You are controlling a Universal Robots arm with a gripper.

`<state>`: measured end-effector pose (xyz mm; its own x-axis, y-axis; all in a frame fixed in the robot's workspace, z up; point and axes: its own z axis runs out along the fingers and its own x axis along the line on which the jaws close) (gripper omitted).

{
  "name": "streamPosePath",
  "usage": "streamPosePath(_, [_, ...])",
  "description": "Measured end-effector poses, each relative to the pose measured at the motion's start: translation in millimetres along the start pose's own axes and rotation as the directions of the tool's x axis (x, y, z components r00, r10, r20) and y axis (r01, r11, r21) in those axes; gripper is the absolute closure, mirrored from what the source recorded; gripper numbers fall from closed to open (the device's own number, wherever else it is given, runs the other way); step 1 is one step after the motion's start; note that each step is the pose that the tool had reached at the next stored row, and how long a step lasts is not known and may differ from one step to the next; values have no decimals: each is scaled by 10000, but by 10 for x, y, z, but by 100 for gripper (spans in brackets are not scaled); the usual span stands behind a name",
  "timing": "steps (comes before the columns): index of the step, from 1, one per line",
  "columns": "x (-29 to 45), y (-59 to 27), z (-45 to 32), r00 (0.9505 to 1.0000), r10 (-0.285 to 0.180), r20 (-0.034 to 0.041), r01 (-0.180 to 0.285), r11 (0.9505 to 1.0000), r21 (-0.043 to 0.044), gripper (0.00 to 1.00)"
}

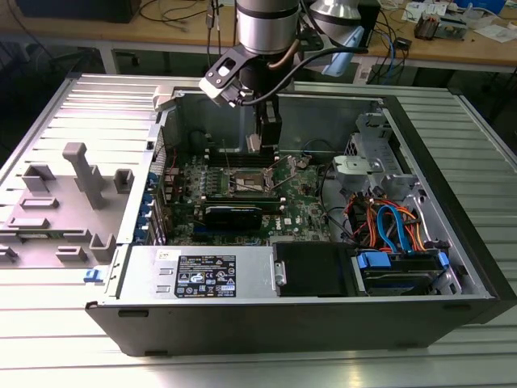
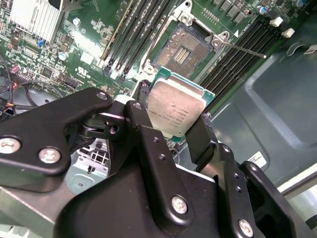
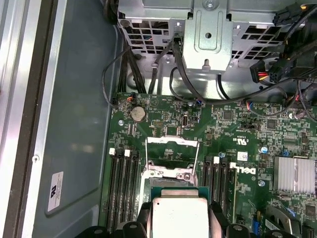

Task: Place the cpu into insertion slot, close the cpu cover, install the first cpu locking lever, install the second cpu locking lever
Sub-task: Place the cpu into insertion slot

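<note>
The cpu [image 2: 176,110], a flat square chip with a dull silver top, hangs above the motherboard with my gripper [image 2: 173,106] shut on two of its opposite edges. Black fingers [image 2: 143,94] press on either side of it. In the first wrist view the cpu [image 3: 181,218] sits just short of the insertion slot [image 3: 168,173]. The slot's tan contact field [image 2: 182,47] lies bare inside its metal frame. The cpu cover [image 3: 172,141] stands swung up behind the slot. A thin locking lever [image 2: 245,50] sticks out beside it. In the exterior view my gripper [image 1: 257,142] hovers over the slot [image 1: 247,185].
Long black memory slots [image 2: 131,37] flank the socket on both sides. A finned heatsink [image 3: 293,174] and a metal drive cage [image 3: 208,34] with cables stand nearby. The power supply [image 1: 206,273] and blue and orange cables [image 1: 392,226] fill the case's front. Case walls [image 1: 121,174] ring the board.
</note>
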<state>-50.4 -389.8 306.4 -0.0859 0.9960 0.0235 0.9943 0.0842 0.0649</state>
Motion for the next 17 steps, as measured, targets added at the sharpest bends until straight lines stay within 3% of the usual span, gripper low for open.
streamPosePath(10, [0, -1, 5, 10000, 11, 1, -11, 10000, 0, 45])
streamPosePath(17, [-1, -6, 73, 10000, 11, -1, -11, 10000, 12, 45])
